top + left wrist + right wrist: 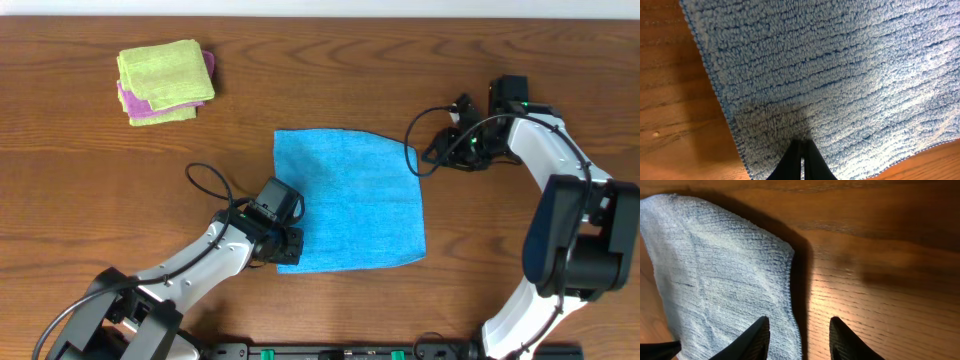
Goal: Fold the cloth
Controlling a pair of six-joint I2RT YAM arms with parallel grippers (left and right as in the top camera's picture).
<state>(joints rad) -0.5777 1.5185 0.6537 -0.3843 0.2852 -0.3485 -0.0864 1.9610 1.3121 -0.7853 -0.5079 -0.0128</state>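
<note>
Stack: lime-green cloth [165,72] on purple cloth [128,100], far left on table [90,210], well apart from the work.
Left arm: left gripper [288,243] clenched on the near-left corner, apparently pinched for lifting across.
Centre: the cloth [350,195] lies flat and unfolded between both grippers.
Right arm: right gripper [799,325] released and straddling the far-right edge — one finger over fabric, one over wood, poised to nip.

A plain sky-blue cloth [349,198] is seen mid-frame; lime-green cloth [165,76] over purple cloth [128,99] upper left, on brown wood-grain table [90,190].
</note>
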